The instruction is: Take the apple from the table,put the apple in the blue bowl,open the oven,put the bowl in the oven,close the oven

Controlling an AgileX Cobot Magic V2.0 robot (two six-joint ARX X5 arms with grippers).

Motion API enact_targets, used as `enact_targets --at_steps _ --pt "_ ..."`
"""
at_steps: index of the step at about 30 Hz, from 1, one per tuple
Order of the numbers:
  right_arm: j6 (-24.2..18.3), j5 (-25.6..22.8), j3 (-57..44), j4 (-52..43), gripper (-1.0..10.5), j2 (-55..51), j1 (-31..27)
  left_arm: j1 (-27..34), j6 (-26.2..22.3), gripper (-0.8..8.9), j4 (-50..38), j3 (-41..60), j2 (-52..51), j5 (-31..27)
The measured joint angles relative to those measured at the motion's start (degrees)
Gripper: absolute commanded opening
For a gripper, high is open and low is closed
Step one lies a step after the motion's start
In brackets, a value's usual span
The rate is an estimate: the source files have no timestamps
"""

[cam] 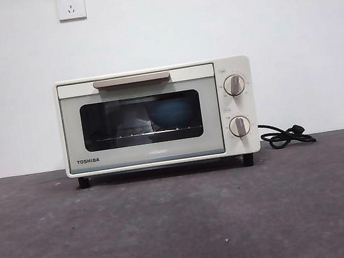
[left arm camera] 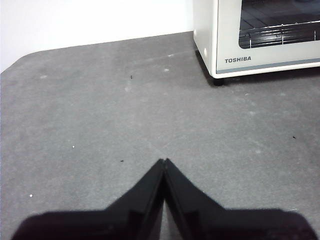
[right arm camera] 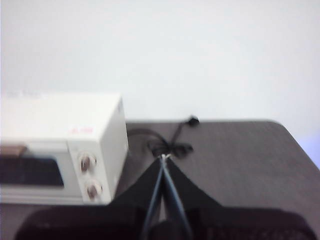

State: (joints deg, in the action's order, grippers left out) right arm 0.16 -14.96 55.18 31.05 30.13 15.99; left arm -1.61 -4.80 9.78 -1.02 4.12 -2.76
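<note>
The cream-white oven (cam: 157, 116) stands at the back of the table (cam: 185, 223) with its dark glass door closed. Through the glass the blue bowl (cam: 173, 113) rests on the wire rack inside. The apple is hidden. My left gripper (left arm camera: 164, 161) is shut and empty, held over bare table off the oven's (left arm camera: 260, 35) TOSHIBA corner. My right gripper (right arm camera: 163, 158) is shut and empty too, raised beside the knob end of the oven (right arm camera: 62, 147). Neither arm shows in the front view.
A black power cord (cam: 285, 135) lies coiled on the table beside the oven's knob side, also the cord (right arm camera: 170, 142) in the right wrist view. A white wall with two sockets (cam: 71, 5) rises right behind the oven.
</note>
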Motion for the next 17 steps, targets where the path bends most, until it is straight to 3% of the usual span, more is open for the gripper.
enact_targets --at_steps 5,11,17 --pt "0.0 12.2 -22.9 -19.8 0.0 -11.1 -7.5 0.0 0.0 -0.04 0.0 0.0 0.0 0.0" --pt "-0.2 13.3 -40.9 -22.1 0.0 -23.3 -12.5 0.0 0.0 -0.04 0.0 0.0 0.0 0.0" --pt "-0.2 13.5 -48.9 -23.6 0.0 -26.0 -16.1 0.0 0.0 -0.04 0.0 0.0 0.0 0.0"
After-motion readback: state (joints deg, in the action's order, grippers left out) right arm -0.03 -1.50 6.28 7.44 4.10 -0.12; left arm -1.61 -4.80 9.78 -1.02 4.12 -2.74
